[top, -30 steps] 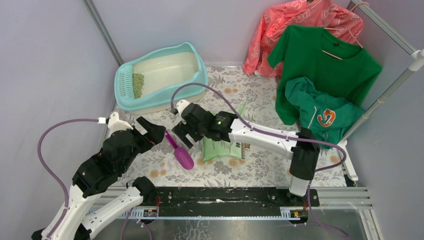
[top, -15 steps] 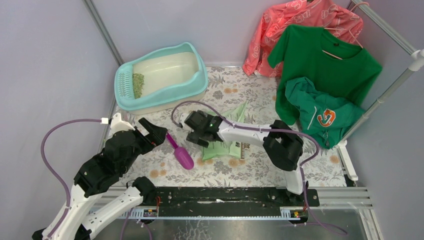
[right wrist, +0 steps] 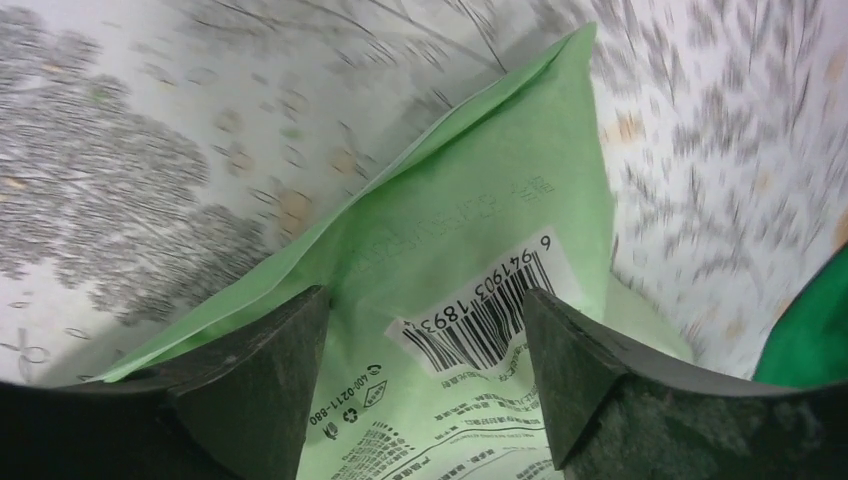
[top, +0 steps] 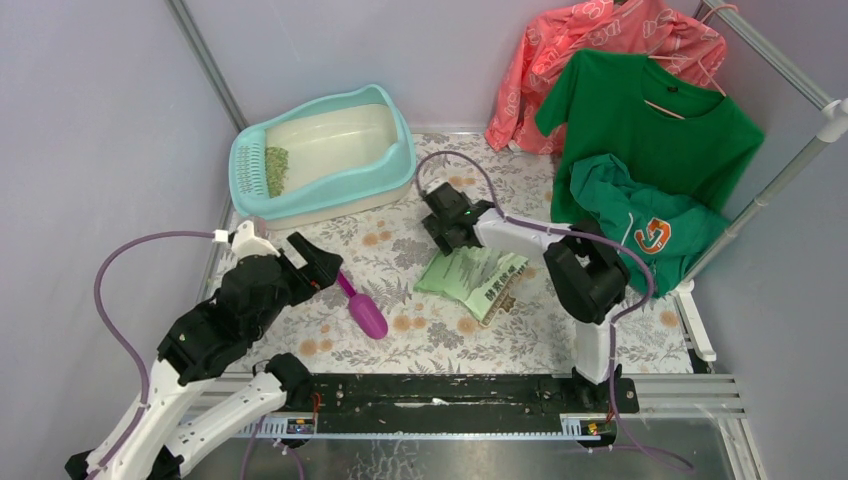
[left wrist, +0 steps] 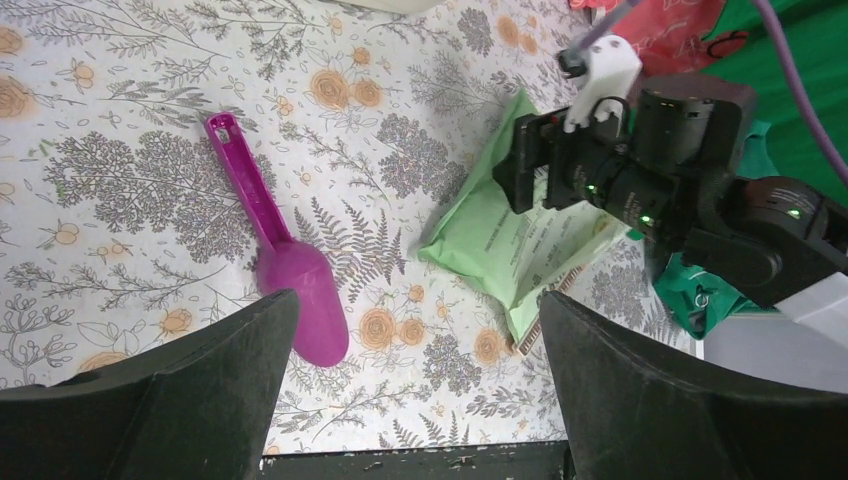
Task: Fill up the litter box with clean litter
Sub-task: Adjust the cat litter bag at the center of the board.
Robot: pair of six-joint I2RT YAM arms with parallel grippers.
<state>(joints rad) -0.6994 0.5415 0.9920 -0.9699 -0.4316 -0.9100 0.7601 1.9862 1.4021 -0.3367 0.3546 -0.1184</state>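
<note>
Granules of clean litter [top: 276, 170] form a small greenish patch beside the slotted grate inside the litter box [top: 405, 150], which sits at the far left corner of the counter [top: 440, 340]. The right gripper [right wrist: 425, 380] stands with jaws spread over the barcoded end of the light green bag [right wrist: 470, 230], not clamped on it. The left gripper [left wrist: 420, 400] hangs wide open high above the counter, clear of the purple scoop [left wrist: 290, 270].

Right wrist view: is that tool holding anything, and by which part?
Nothing held: the right tool stands open over the light green printed plastic bag, at its barcode end. Left tool open, empty.
</note>
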